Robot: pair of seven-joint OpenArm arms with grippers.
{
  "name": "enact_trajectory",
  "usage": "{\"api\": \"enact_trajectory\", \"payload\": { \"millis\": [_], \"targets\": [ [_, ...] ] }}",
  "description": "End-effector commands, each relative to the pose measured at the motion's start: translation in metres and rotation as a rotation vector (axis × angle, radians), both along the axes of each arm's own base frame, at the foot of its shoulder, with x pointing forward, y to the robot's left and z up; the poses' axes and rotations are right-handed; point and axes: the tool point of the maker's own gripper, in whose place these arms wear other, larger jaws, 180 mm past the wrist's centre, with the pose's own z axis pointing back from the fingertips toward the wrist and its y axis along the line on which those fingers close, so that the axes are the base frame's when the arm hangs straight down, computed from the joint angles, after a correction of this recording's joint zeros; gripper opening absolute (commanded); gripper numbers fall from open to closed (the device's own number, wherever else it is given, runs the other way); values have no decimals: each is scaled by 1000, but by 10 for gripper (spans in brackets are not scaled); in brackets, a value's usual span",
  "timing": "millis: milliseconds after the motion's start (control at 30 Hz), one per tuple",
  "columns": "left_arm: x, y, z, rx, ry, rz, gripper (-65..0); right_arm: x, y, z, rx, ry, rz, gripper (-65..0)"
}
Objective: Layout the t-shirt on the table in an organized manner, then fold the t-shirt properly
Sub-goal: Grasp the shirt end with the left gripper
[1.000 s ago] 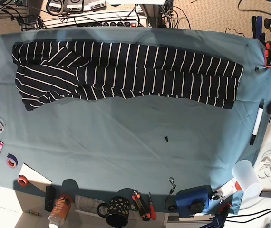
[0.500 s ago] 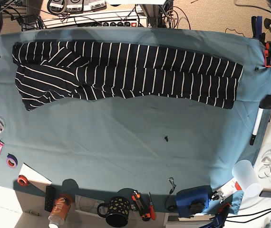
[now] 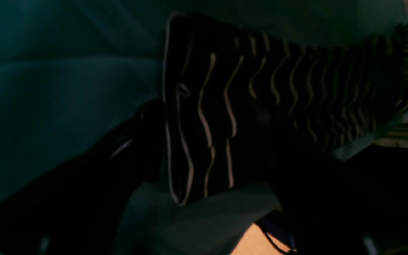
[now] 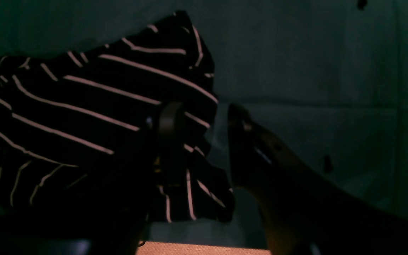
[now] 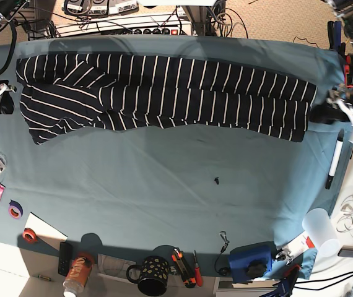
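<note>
1. The table [image 5: 164, 204], draped in teal cloth, is filling most of the base view; a broad bare stretch is lying open on the near side of the t-shirt, broken only by a small black mark [image 5: 217, 180].
2. The t-shirt [image 5: 164, 93] is lying along the far part of the table as a long band, folded lengthwise, dark with thin white stripes; its sleeve end is bunching into angled layers at the view's left, and its other end is finishing in a straight edge at the view's right; its lower border is running wavy.
3. The left gripper [image 5: 325, 112] is hovering just beside the shirt's straight end; its jaws are part open.
4. The right gripper [image 4: 200, 141] is sitting at the shirt's sleeve end with its jaws spread and released, one finger over the striped fabric, the other over bare cloth.
5. Clutter is lining the table's near edge, well apart from the shirt: a blue box [image 5: 251, 260]; a dotted mug [image 5: 153, 275]; a marker [image 5: 334, 162] by the right edge; tape rolls [image 5: 15, 210] at the left.
</note>
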Motion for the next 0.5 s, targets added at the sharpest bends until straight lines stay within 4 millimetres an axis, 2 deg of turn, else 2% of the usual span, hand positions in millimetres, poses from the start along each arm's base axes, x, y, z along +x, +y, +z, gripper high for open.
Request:
{"api": "enact_trajectory", "payload": {
  "millis": [0,100,267,467],
  "targets": [
    [6,2,6,30,-20,-17,-315,7,-4,16,-27,-45,11,-442],
    [1,-3,-12,89,76,-36,-315,7,-4,16,-27,-45,11,-442],
    [6,-4,-29,191,106,-23,-315,6,-7,15,-38,-34,4,-442],
    [-2,-3,-35,217,173,-41,-315,3,-12,13,-64,-13,-10,-442]
  ]
}}
